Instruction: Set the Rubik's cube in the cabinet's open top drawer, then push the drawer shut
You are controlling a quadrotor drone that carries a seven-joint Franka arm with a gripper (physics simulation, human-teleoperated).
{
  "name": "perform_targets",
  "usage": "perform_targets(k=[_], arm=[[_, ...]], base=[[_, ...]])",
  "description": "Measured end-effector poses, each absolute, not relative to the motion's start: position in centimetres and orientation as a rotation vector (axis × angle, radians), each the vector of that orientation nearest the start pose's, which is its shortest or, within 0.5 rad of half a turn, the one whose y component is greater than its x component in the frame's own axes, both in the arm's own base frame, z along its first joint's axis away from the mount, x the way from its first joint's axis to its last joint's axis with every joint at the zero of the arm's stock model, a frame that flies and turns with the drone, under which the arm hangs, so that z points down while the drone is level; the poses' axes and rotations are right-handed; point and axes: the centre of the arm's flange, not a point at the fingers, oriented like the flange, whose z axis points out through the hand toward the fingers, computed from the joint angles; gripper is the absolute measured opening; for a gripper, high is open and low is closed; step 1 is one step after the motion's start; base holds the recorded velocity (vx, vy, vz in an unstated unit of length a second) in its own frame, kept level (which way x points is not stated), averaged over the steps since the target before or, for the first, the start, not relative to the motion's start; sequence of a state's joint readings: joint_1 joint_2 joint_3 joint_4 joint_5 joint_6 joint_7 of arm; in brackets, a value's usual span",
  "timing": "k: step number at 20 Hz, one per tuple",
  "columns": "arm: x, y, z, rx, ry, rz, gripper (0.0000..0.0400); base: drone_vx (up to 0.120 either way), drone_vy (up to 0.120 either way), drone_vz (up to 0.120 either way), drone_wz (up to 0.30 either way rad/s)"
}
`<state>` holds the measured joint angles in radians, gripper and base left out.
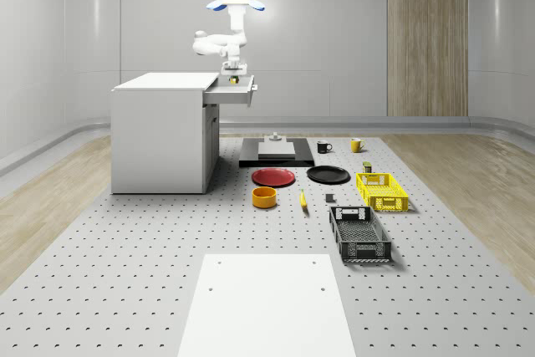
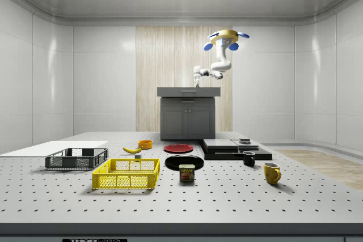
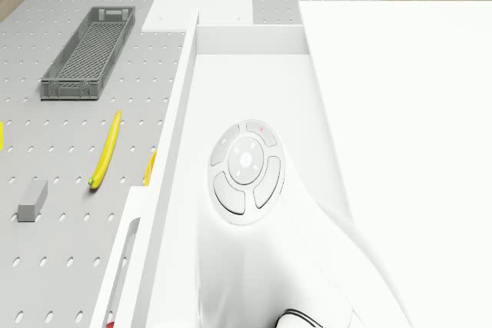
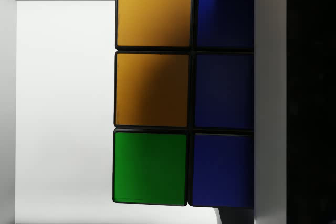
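The drone (image 1: 236, 4) hovers above the white cabinet's (image 1: 163, 131) open top drawer (image 1: 232, 96), with its arm bent down over it. The gripper (image 1: 232, 75) hangs just above the drawer's inside, shut on the Rubik's cube (image 1: 234, 80). In the wrist view the cube (image 4: 184, 93) shows orange, green and blue tiles, pressed against a grey finger pad (image 4: 270, 98), with the drawer's white floor (image 4: 63, 108) behind it. From the drone view, the arm's wrist (image 3: 246, 170) is over the drawer's inside (image 3: 238, 74). The side view has the gripper (image 2: 197, 85) at the cabinet's (image 2: 187, 118) top.
On the table top by the cabinet lie a red plate (image 1: 273, 176), a black plate (image 1: 328, 175), an orange bowl (image 1: 264, 197), a banana (image 1: 303, 200), a yellow crate (image 1: 381, 191) and a grey crate (image 1: 359, 234). A black platform (image 1: 276, 151) and two mugs (image 1: 324, 147) stand farther back.
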<state>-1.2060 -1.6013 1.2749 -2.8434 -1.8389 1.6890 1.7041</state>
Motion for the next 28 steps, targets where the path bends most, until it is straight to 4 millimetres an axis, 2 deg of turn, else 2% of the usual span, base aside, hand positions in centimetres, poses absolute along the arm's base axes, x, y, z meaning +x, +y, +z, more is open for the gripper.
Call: perform_targets(k=[10, 14, 20, 23, 28], arm=[[30.7, 0.0, 55.2, 0.005, -0.006, 0.786, 0.0321], [30.7, 0.0, 55.8, 0.003, -0.004, 0.786, 0.0366], [30.7, 0.0, 54.2, 0.002, -0.003, 0.786, 0.0393], [30.7, 0.0, 53.2, 0.001, -0.002, 0.786, 0.0396], [30.7, 0.0, 52.3, 0.001, -0.002, 0.786, 0.0399]], base=[[0.0, 0.0, 0.0, 0.0], [0.0, 0.0, 0.0, 0.0], [0.0, 0.0, 0.0, 0.0], [0.0, 0.0, 0.12, 0.0], [-0.12, 0.112, 0.12, 0.0]])
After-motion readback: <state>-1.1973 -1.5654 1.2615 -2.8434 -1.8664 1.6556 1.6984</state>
